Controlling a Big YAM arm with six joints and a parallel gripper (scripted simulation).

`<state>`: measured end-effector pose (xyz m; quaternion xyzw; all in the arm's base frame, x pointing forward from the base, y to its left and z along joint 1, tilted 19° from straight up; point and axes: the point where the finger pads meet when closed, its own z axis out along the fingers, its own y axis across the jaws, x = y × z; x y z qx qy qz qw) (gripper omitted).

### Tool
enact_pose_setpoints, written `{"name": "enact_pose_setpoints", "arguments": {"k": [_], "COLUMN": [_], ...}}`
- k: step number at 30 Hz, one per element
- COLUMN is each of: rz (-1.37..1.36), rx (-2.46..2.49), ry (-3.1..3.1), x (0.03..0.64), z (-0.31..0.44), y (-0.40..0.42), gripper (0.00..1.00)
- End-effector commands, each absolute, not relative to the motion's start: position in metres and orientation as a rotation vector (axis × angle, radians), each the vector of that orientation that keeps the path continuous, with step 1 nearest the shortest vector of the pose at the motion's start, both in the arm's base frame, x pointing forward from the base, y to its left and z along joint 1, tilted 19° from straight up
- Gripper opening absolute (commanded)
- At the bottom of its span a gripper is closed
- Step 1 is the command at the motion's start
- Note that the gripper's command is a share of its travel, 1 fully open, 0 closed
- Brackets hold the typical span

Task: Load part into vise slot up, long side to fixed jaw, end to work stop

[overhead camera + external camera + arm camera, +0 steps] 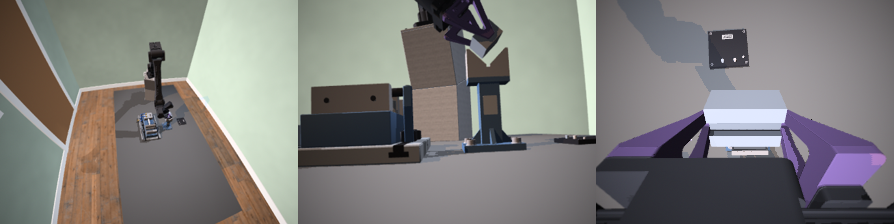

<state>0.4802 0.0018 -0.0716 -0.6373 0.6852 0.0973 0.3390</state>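
The part [477, 48] [745, 116], a pale grey block, is held between the purple fingers of my gripper [483, 36] [745, 112]. The gripper is shut on it, with one finger at each end. In the exterior view the part is tilted, just above the notch of the V-block [475, 70] [167, 126]; whether they touch is not clear. A dark groove, which looks like the slot, runs along the part's side nearest the gripper in the wrist view. The vise [150, 127] [347, 128] stands left of the V-block. Its low bars and work stop are not clear.
The infeed plate [181, 121] [574, 140] [727, 49], dark with small pins, lies right of the V-block and holds no part. The arm's pedestal [149, 88] [436, 112] stands behind. A blue upright [408, 114] rises at the vise's right side, near the V-block.
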Motion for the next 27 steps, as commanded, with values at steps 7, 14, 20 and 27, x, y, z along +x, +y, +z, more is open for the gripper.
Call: {"name": "enact_pose_setpoints", "arguments": {"k": [7,14,20,27], "rz": [0.240,0.237,0.217,0.201], "rx": [-1.664,-1.664,-1.668,-1.673], "ry": [1.763,1.765,1.765,1.775], "x": [0.4858,0.4854,0.4882,0.4879], "z": [-0.0554,-0.0559,-0.0557,-0.0575], "y": [0.0090,0.0088,0.0076,0.0066], "gripper": [0.00,0.00,0.00,0.00]}}
